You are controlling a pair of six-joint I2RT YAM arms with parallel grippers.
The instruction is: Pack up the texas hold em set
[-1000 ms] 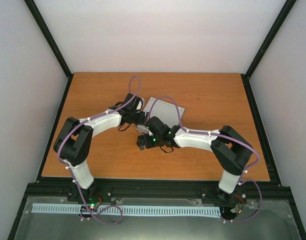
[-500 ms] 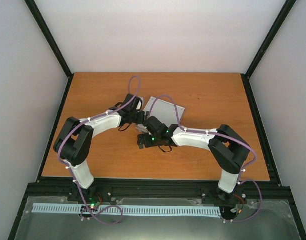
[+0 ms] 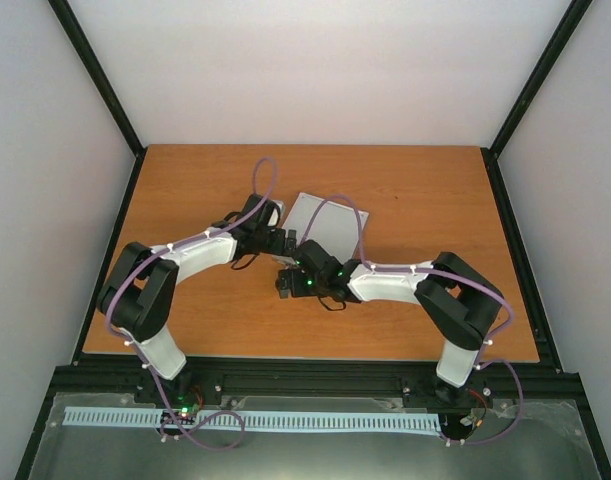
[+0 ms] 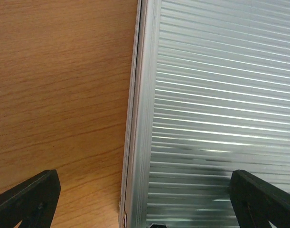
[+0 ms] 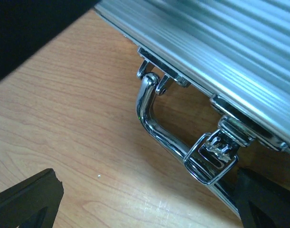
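Silver ribbed case — orange-brown woodgrain table.

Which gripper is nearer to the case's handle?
Right. The right gripper hovers open over the handle; the left gripper straddles a side edge of the case, away from the handle.

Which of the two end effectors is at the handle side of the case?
The right end effector: the handle and a latch lie before it. The left end effector straddles a plain case edge.
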